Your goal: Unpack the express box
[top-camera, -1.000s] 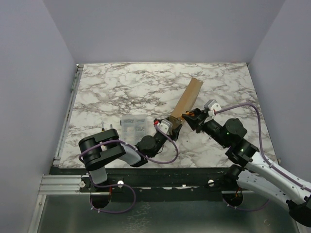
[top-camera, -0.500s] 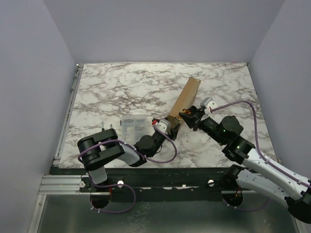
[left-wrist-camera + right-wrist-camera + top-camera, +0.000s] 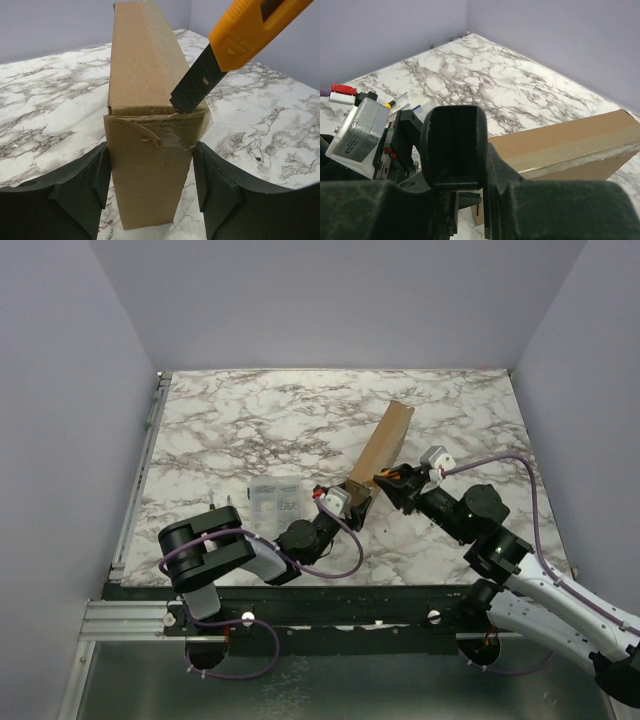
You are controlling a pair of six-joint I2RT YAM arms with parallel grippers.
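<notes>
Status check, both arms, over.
Left gripper clamps express box, stood on edge. Right gripper holds utility knife, blade at taped corner. Clear case apart, nothing blocking.

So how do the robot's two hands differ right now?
The left hand clamps the express box, standing on edge; the right hand holds an orange utility knife. The left hand sits low; the right hand higher, blade at the taped corner. Both meet at the box.

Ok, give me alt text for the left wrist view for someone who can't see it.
The left gripper clamps the brown express box, stood on its narrow side, between its black fingers. A yellow utility knife angles in from the upper right, its black blade tip at the box's torn, taped near corner. White marble table lies behind.
</notes>
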